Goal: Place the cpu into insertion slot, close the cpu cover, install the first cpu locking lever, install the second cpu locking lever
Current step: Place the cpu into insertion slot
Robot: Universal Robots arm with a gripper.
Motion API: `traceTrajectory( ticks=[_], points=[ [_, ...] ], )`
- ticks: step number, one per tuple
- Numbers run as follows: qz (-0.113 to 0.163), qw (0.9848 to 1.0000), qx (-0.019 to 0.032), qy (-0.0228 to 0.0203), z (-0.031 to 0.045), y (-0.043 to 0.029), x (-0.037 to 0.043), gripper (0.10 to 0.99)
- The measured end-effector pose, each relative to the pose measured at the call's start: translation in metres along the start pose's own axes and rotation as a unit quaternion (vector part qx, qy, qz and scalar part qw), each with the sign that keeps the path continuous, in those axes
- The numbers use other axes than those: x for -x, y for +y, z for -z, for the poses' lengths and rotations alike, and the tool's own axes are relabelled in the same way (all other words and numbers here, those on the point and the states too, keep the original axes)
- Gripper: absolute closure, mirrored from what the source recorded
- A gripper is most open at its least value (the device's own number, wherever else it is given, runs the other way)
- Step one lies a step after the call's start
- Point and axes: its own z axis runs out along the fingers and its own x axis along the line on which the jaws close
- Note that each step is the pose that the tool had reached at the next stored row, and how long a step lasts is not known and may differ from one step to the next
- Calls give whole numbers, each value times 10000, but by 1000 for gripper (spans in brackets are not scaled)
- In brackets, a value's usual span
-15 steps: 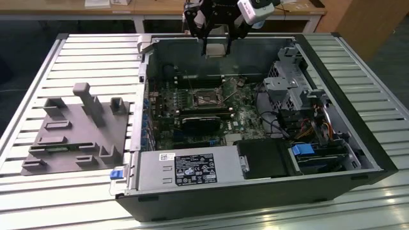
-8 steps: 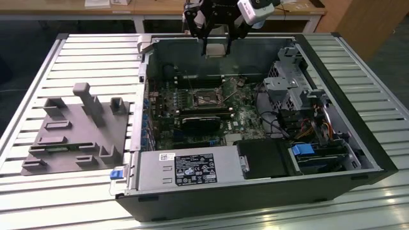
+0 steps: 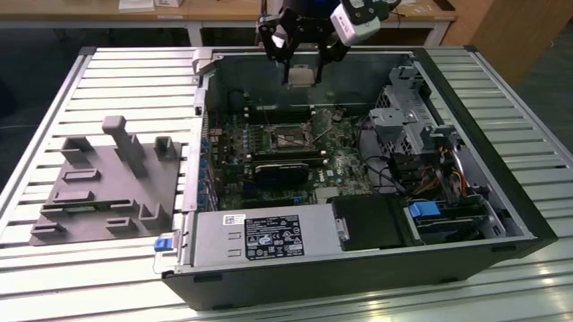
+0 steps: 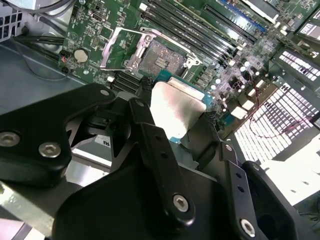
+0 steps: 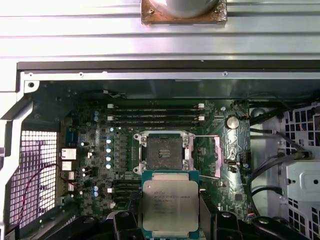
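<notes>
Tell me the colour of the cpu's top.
Pale silver-grey metal, with a green border round it; the cpu shows best in the first wrist view.

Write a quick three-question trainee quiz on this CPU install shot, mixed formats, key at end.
1. True or false: the insertion slot is empty.
2. The cpu cover is: A latched shut, B swung open, C lying outside the case.
3. Fill in: the end effector is shut on the ____.
Key: 1 true; 2 B; 3 cpu.
</notes>
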Motion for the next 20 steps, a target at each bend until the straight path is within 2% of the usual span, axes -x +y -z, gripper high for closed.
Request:
traceTrajectory(
  ticks=[13,20],
  points=[
    [0,10000,-3,0,-235,-20,5,549],
    [-1,10000,-32,-1,-326,-15,6,549]
  ],
)
